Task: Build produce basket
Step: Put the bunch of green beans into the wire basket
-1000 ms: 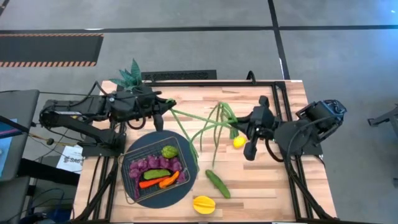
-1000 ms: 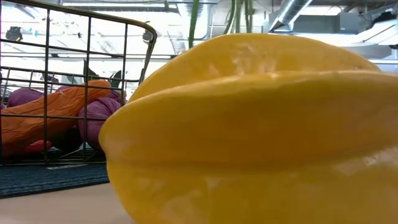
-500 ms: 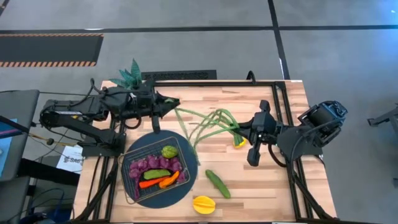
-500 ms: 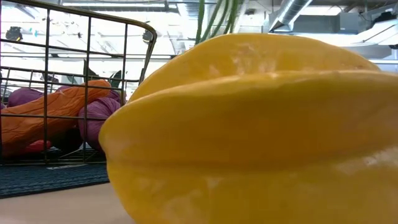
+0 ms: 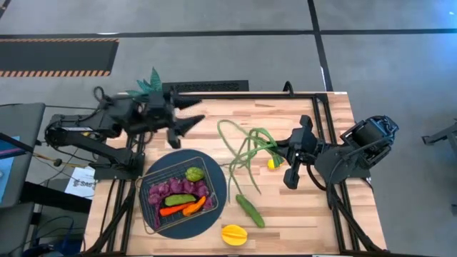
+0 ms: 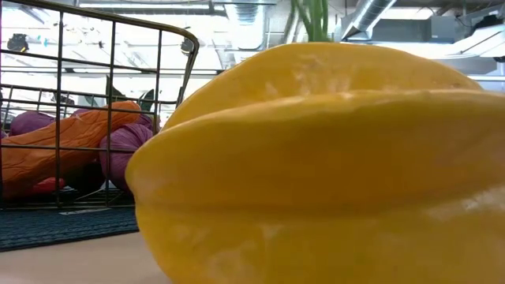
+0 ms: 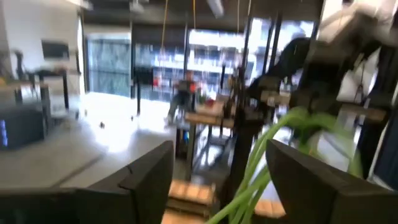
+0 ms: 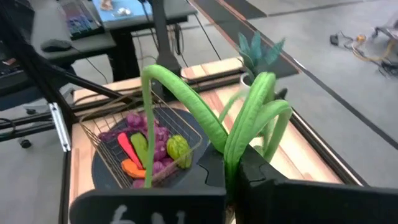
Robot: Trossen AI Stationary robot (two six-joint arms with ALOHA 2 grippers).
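Note:
The wire basket (image 5: 158, 178) sits on a dark round mat and holds purple grapes (image 5: 171, 189), a green fruit, a green pepper and red and orange peppers. My right gripper (image 5: 277, 151) is shut on a bunch of long green beans (image 5: 241, 153) over the table's middle. My left gripper (image 5: 184, 123) is open at the far left, apart from the beans (image 7: 267, 162). A lemon (image 5: 272, 163), a cucumber (image 5: 250, 210) and a yellow star fruit (image 5: 234, 233) lie on the table. My right gripper pinches the beans by their bundled ends (image 8: 239, 146) between its two fingers, coming level from the table's right side. The beans arch out of the hold toward the left and the basket, and their free ends (image 5: 223, 127) hang loose.
A potted green plant (image 5: 151, 86) stands at the far left edge, behind my left arm. Black frame rails run along the table's far, left and right edges. In the low view the star fruit (image 6: 316, 158) fills most of the picture, beside the basket's wall (image 6: 110, 79).
My left gripper has opened and let go of the beans' free ends, which it held drawn out toward the far left. The freed ends have sprung back toward my right gripper and now arch and droop loosely. My right gripper has stayed shut on the other ends.

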